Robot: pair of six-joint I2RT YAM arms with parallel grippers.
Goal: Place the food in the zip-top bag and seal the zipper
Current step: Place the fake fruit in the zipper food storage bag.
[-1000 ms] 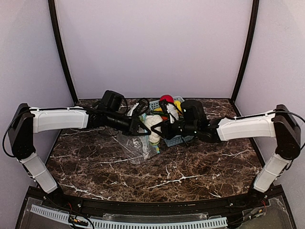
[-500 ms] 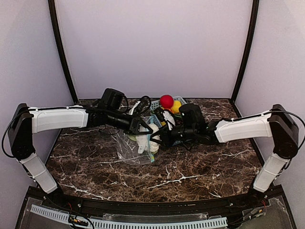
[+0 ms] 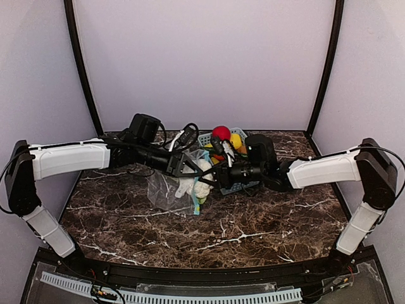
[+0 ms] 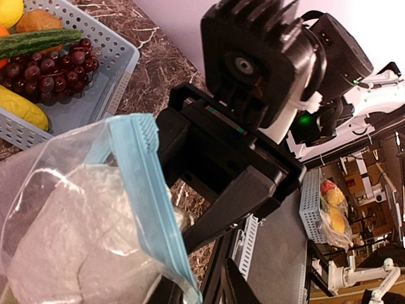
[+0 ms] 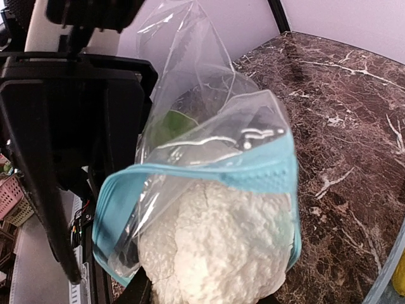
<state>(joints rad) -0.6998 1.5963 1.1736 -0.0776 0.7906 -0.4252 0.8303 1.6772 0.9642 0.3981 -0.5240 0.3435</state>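
White cauliflower (image 5: 215,253) sits in zip-top bag (image 5: 190,95) mouth, blue zipper (image 5: 266,174) round it, mid counter (image 3: 253,221); right fingers (image 4: 221,212) pinch it. Left fingers (image 5: 47,209) at bag edge, can't tell if spread.

Table (image 3: 253,228): dark brown marble, white veining, lower half of frame. Walls (image 3: 202,63): pale lilac, plain, evenly lit. Black poles (image 3: 80,63): upper left, upper right. White slotted strip (image 3: 190,296): bottom edge.

Quick head count from where I'm standing: two robot arms, a left arm (image 3: 66,158) and a right arm (image 3: 323,170). One clear bag (image 5: 209,88), one cauliflower (image 5: 215,247), one little green piece (image 5: 169,125). Also one blue basket (image 4: 120,60), one red ball (image 3: 221,133), one bunch of grapes (image 4: 54,69), one cucumber (image 4: 41,41).
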